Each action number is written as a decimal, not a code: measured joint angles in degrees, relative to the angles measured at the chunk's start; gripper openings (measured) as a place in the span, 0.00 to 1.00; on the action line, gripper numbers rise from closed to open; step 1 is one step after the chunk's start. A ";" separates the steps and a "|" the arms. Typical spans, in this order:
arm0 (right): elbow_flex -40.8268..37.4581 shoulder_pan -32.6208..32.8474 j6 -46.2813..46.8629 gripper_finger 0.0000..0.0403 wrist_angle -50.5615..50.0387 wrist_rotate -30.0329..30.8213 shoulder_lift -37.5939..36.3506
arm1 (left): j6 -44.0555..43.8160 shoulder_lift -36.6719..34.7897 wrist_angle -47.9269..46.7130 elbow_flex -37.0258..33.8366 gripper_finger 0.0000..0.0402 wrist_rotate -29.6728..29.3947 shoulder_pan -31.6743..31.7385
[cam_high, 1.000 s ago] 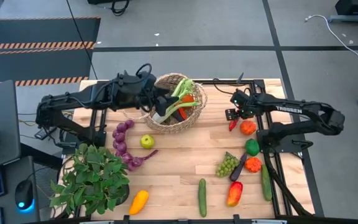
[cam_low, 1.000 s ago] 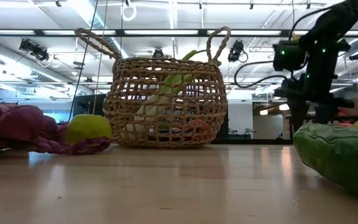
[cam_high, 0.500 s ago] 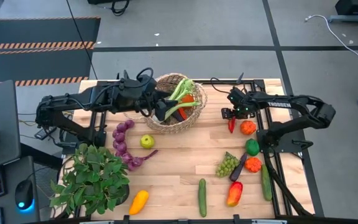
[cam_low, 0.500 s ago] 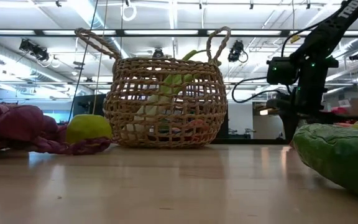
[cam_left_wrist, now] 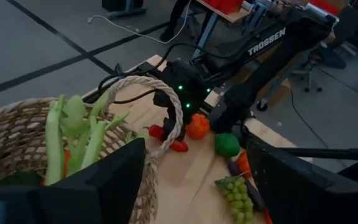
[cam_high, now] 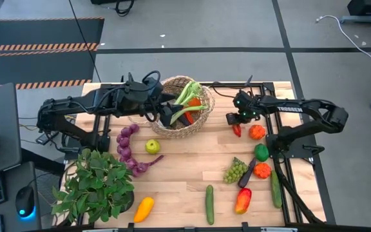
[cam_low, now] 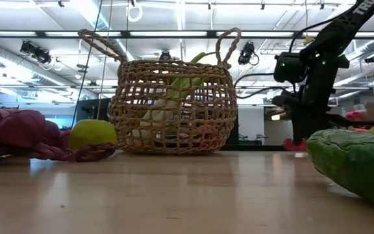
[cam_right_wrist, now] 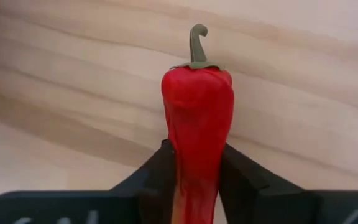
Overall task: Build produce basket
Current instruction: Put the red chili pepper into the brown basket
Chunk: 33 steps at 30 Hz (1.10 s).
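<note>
The round tan straw basket (cam_high: 172,132) stands on the table's far middle, with a leek (cam_high: 187,96) and some orange produce inside. My left gripper (cam_high: 166,114) hovers open over the basket's left rim, fingers wide apart in the left wrist view (cam_left_wrist: 197,186). My right gripper (cam_high: 237,122) is right of the basket, shut on a red chili pepper (cam_high: 236,130). More produce lies on the table: purple string (cam_high: 126,145), green apple (cam_high: 152,146), grapes (cam_high: 235,171), oranges, peppers, cucumbers and yellow squash (cam_high: 143,208). My right gripper pinches the red chili pepper between its two fingers (cam_right_wrist: 160,168), on the pepper's lower body (cam_right_wrist: 194,155), away from the stem. The green stem end (cam_right_wrist: 194,43) juts out past the fingertips. The pepper is low over the table; whether it is clear of the wood I cannot tell.
A leafy potted plant (cam_high: 95,183) fills the near left corner. An orange (cam_high: 257,132), a green pepper (cam_high: 261,152) and a cucumber (cam_high: 275,187) lie by the right arm's base. Bare wood (cam_high: 185,161) lies between the basket and the near produce.
My right gripper has moved toward the table's left, closer to the basket, and has closed on the red pepper.
</note>
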 joint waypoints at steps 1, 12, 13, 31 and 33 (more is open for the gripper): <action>0.00 0.00 -0.30 0.22 0.32 -1.40 -0.51 | 0.60 0.00 -0.02 0.00 0.71 -0.02 0.00; 0.00 1.34 1.90 0.21 10.68 -9.29 -13.98 | -6.50 0.00 0.00 0.00 0.71 -2.14 2.93; 0.04 1.55 1.41 0.21 12.29 -9.29 -15.37 | -6.96 0.00 0.01 0.00 0.71 -2.13 3.26; 29.13 3.75 -26.83 0.21 10.45 7.51 -14.24 | -6.57 0.00 1.51 0.00 0.71 0.44 6.51; 33.47 4.29 -28.91 0.21 10.41 7.49 -12.06 | -6.51 0.00 1.39 0.00 0.71 0.48 6.49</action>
